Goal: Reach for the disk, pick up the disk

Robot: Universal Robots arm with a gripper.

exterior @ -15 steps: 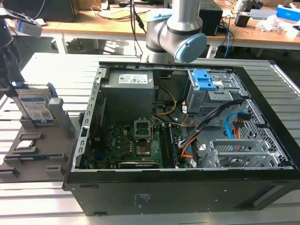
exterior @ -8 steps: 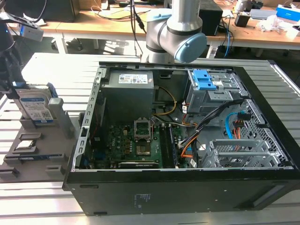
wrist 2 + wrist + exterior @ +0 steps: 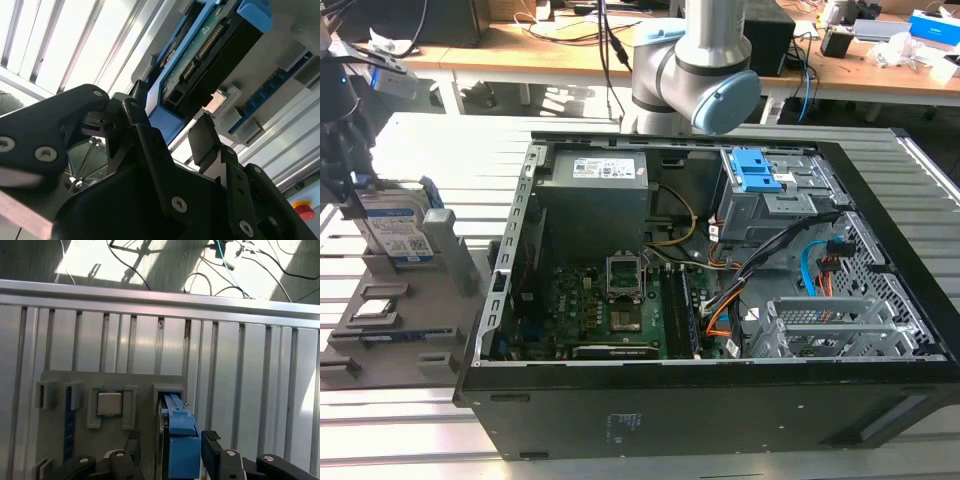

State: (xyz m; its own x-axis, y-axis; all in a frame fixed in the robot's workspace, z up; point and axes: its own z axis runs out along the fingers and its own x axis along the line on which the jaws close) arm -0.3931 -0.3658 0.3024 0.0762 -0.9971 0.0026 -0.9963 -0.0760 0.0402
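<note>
First wrist view: gripper (image 3: 172, 437) wide astride the blue-railed disk (image 3: 175, 412); exterior view, white-and-blue label (image 3: 398, 235) unreadable.

Slotted aluminium table (image 3: 250, 390) runs beneath pincer (image 3: 173, 437). 2 loads rest directly on it: grey holder plate (image 3: 115, 380) straight under pincer, flat on slats; open black computer case (image 3: 700, 420) well apart from pincer, toward exterior view's right.
</note>
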